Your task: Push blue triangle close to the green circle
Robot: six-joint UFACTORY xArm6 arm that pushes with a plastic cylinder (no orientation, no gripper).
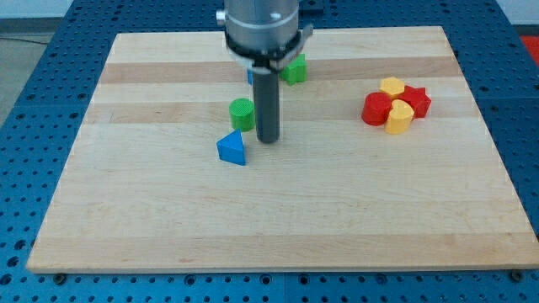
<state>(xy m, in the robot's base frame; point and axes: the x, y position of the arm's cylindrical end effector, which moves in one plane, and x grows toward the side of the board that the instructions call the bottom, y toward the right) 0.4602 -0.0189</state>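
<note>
- Blue triangle [232, 149] lies on the wooden worktop [278, 219], just beside my tip [268, 140], toward the view's left and a shade lower than the tip.
- Green circle [242, 113] stands toward the view's left of my tip and higher up, close to the rod's shaft; the triangle sits right under it toward the view's bottom, with no bare wood showing between the two.
- Jaws: this arm has none to spread or press together, only the dark rod, so nothing is pinched; my tip rests on the worktop and stands a little way off the triangle's right edge.
- By my judgement the task is nearly or already done: the triangle is near the circle, and looks to be touching it.
- What is left, if anything, is a short nudge of the triangle toward the view's top to set it snug against the circle; for that my tip would have to come round below the triangle, since it now stands at its side.
- A green block [294, 70] and a sliver of another blue block [249, 76] show behind the rod toward the view's top, partly hidden.
- A cluster of red and yellow blocks [396, 104] lies well apart toward the view's right, out of the way.
</note>
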